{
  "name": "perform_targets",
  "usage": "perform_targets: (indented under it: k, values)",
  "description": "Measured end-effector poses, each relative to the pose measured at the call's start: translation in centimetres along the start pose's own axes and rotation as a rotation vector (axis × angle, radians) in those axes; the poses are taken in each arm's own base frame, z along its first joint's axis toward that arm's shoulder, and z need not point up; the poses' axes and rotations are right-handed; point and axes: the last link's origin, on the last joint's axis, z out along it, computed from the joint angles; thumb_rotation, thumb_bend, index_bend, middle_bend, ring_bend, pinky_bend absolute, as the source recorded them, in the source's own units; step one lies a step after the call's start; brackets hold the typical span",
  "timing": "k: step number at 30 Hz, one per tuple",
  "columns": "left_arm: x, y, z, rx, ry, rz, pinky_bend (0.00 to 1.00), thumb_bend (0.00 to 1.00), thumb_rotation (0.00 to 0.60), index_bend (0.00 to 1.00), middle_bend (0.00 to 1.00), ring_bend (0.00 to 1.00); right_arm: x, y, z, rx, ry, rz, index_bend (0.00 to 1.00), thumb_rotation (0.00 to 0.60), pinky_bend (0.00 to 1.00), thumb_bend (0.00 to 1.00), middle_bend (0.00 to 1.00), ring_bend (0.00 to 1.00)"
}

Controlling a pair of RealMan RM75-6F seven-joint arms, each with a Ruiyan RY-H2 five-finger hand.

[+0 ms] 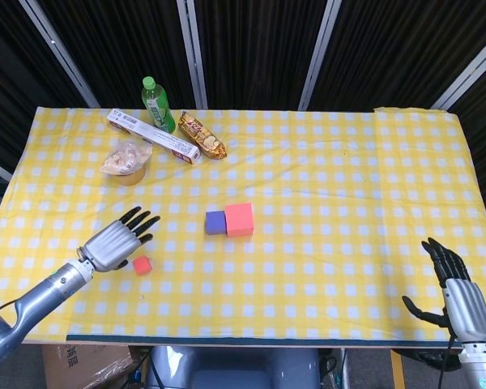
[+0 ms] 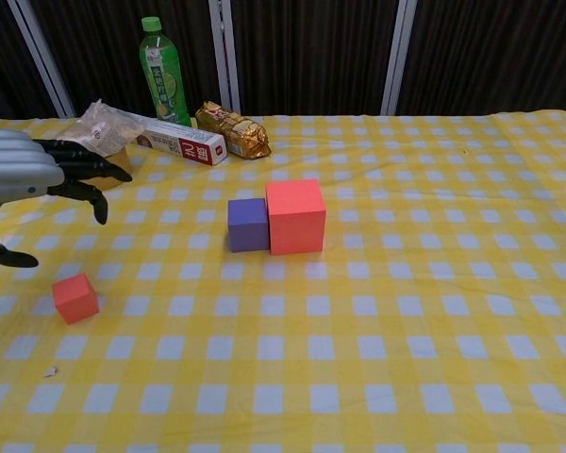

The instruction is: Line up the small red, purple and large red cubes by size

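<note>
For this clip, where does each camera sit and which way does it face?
Head view: high, looking steeply down on the whole table; shows the left hand with its forearm and the right hand.
Chest view: low at the near table edge, looking across toward the dark backdrop; only the left hand shows.
Shared: small red cube, purple cube, large red cube.

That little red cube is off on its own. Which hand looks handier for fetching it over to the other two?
Probably the left hand. It hovers open right beside the small red cube, while the right hand sits at the right edge of the table, well to the right of the purple cube and large red cube.
</note>
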Motion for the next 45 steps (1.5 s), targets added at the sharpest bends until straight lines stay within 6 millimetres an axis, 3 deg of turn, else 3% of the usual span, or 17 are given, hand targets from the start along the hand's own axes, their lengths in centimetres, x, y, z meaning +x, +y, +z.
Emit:
perform_targets:
  k: [12,21,28,45]
  values:
    - [-2.6,-0.4,-1.4,-0.024,-0.057,-0.011,0.00,0.25,0.600,0.27,0.00,0.00,0.0,0.0,0.0,-0.002,0.001,-0.003,0.00,0.600,0.00,0.31,0.00,0.00]
    - [-3.7,0.6,0.4,-0.021,-0.057,-0.032,0.00,0.25,0.600,0.27,0.00,0.00,0.0,0.0,0.0,-0.004,-0.004,-0.002,0.00,0.600,0.00,0.31,0.00,0.00]
    - [-3.9,1.2,1.3,-0.033,-0.062,-0.035,0.00,0.33,0.600,0.32,0.00,0.00,0.1,0.0,0.0,-0.002,-0.001,-0.001,0.00,0.600,0.00,0.31,0.00,0.00]
    - [-4.1,1.0,2.3,-0.015,-0.085,-0.039,0.00,0.34,0.600,0.36,0.00,0.00,0.0,-0.1,-0.1,0.004,0.000,-0.001,0.00,0.600,0.00,0.31,0.00,0.00]
